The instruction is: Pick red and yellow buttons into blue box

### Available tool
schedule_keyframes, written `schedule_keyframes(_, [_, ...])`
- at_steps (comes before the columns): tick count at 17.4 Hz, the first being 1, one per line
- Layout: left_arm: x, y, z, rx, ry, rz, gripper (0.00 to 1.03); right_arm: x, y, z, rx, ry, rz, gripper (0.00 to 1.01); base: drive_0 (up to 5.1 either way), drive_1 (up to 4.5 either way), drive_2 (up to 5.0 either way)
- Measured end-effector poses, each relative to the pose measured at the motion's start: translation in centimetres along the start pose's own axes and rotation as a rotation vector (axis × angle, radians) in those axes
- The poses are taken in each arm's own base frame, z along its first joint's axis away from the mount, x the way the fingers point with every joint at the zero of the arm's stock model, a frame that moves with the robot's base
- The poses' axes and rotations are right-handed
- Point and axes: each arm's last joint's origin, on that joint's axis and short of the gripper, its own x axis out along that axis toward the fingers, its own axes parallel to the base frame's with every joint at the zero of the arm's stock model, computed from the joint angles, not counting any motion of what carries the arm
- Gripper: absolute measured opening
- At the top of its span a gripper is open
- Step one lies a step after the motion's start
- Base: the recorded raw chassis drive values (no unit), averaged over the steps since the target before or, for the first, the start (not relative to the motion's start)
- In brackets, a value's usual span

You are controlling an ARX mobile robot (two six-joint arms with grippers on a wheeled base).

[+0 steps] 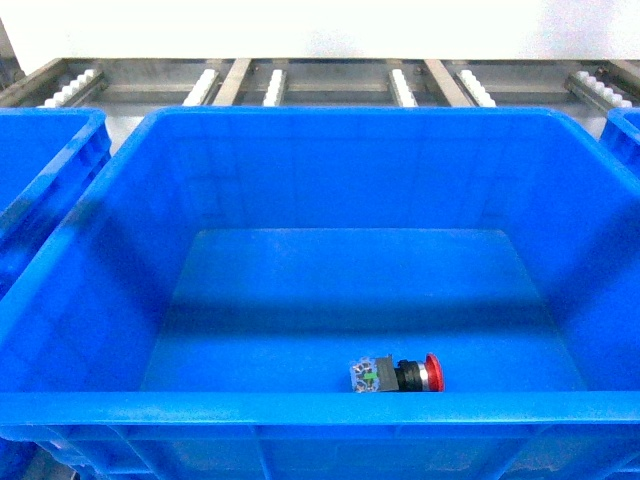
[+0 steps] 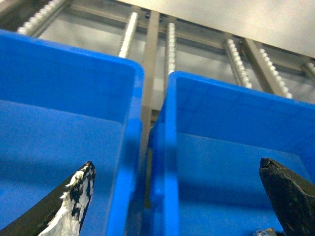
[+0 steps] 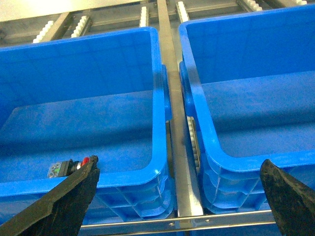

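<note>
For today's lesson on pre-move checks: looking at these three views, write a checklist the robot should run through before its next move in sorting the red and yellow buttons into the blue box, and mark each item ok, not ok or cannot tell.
1. Red button lies inside the blue box, on its side near the front wall: ok.
2. Yellow button in the blue box: not ok; none shows on the visible floor in the head view.
3. Yellow button located elsewhere: cannot tell; no view shows it.
4. Left gripper open and empty: ok; fingers spread wide, nothing between them.
5. Right gripper open and empty: ok; the same.
6. Neighbouring crates hold buttons: cannot tell; only parts of their insides show.
</note>
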Motion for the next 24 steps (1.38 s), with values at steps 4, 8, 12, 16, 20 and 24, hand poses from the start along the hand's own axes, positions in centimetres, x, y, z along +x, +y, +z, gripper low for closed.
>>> schedule_keyframes(4, [-4.0, 1.4, -0.4, -0.07, -0.013, 0.069, 0.98, 0.0, 0.0, 0.0, 0.0, 0.0, 0.0, 0.98, 0.0, 0.0, 0.0])
schedule_keyframes(8, [-3.8, 1.5, -0.7, -0.069, 0.012, 0.076, 0.98, 0.0, 0.0, 0.0, 0.0, 0.0, 0.0, 0.98, 0.0, 0.0, 0.0])
schedule_keyframes(12, [-4.2, 3.1, -2.4, 0.186, -0.186, -0.018, 0.59, 0.1, 0.5, -0.7, -0.132, -0.195, -0.02, 0.57, 0.0, 0.0, 0.0])
schedule_keyframes(16, [-4.6, 3.5, -3.9, 0.254, -0.183, -0.026, 0.15, 0.3, 0.4, -1.6, -0.15, -0.208, -0.024, 0.13, 0.0, 0.0, 0.0])
schedule_keyframes(20, [-4.9, 3.8, -4.9, 0.257, -0.183, -0.025, 0.02, 0.3, 0.3, -1.7, -0.154, -0.2, -0.025, 0.02, 0.0, 0.0, 0.0])
schedule_keyframes(24, [-5.2, 3.9, -5.5, 0.257, -0.187, -0.026, 0.02, 0.3, 0.3, -1.7, -0.154, -0.2, -0.025, 0.02, 0.0, 0.0, 0.0])
